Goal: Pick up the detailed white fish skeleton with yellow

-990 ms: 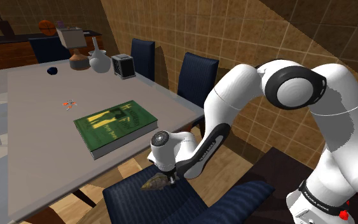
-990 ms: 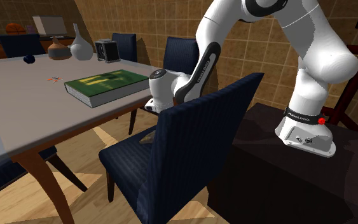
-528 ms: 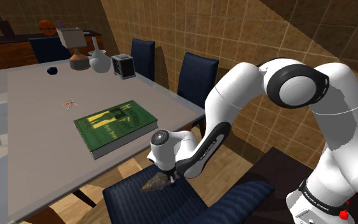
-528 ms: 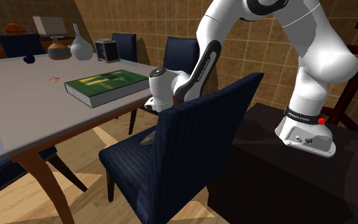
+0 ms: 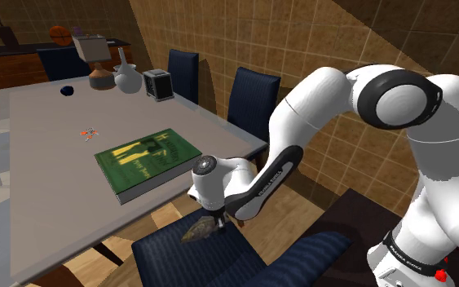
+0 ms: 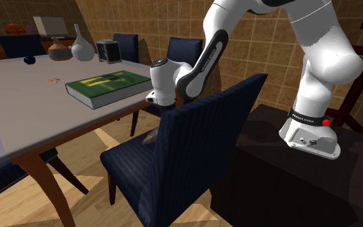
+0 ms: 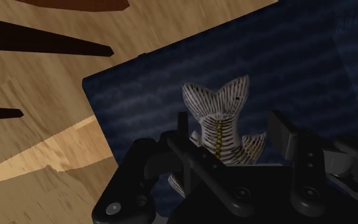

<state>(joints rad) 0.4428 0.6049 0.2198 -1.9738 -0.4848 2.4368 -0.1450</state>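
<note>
Big grey table spreads over the shoulder view's left, and its near corner reaches toward the arm; the white arm rises from the dark stand at the lower right, loops high and bends down past the table's edge; below it sits a navy chair, between table and stand, with its tall back nearest us in the second exterior view; more navy chairs stand along the table's far side, against tiled brown walls.

On the table now: a green book lies flat near the corner closest to the arm; way off at the far end there's a black box, a white vase just beside it and a brown pot next along; a small dark bowl sits a little apart from those; a tiny red thing lies alone between the book and that far group.

And here's the action: the black gripper points down, low over the chair seat; in the wrist view its fingers are spread wide, not clamped on anything; the fish skeleton lies between them on the navy seat, white and ribbed with a yellow spine, its forked tail pointing away from the hand; a strip of seat shows between the fish and one finger; from the shoulder view it looks dull and brownish, just under the fingertips.
</note>
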